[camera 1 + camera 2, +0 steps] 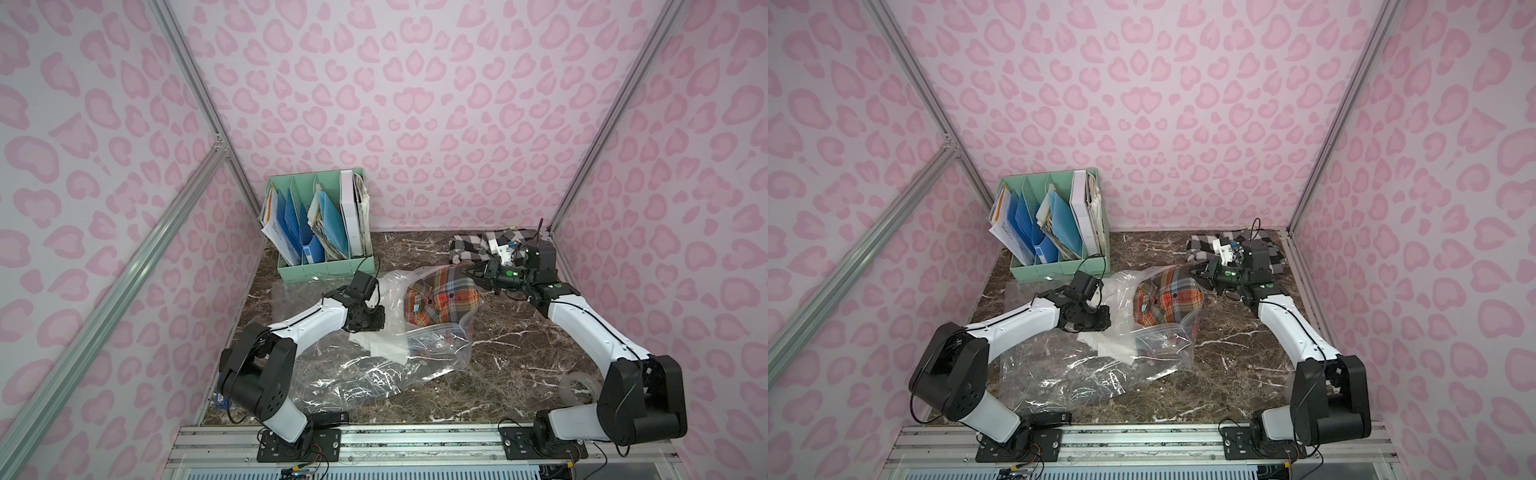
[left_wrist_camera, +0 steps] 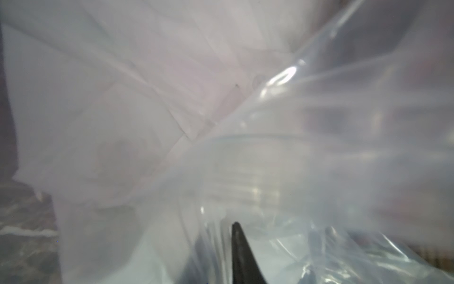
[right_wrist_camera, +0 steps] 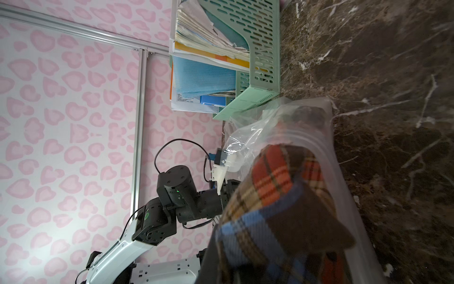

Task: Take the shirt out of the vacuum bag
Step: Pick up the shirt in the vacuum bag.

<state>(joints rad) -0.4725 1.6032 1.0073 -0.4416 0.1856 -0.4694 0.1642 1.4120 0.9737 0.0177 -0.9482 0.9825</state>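
The clear vacuum bag (image 1: 374, 374) (image 1: 1079, 374) lies crumpled across the middle of the marble table. A plaid orange, red and blue shirt (image 1: 440, 299) (image 1: 1167, 301) sits in its far end and pokes out of the opening. My right gripper (image 1: 468, 272) (image 1: 1198, 272) is shut on the shirt's far right edge. In the right wrist view the shirt (image 3: 282, 196) hides the jaws and the zip strip (image 3: 326, 147) runs beside it. My left gripper (image 1: 368, 326) points down onto the bag by a white sheet (image 1: 386, 345). Only one black finger (image 2: 239, 250) shows through the film (image 2: 319, 147).
A green file organizer (image 1: 324, 224) full of folders stands at the back left, close to the bag. A black-and-white checked cloth (image 1: 473, 245) lies at the back right behind my right wrist. A clear coil (image 1: 577, 386) sits by the right arm's base.
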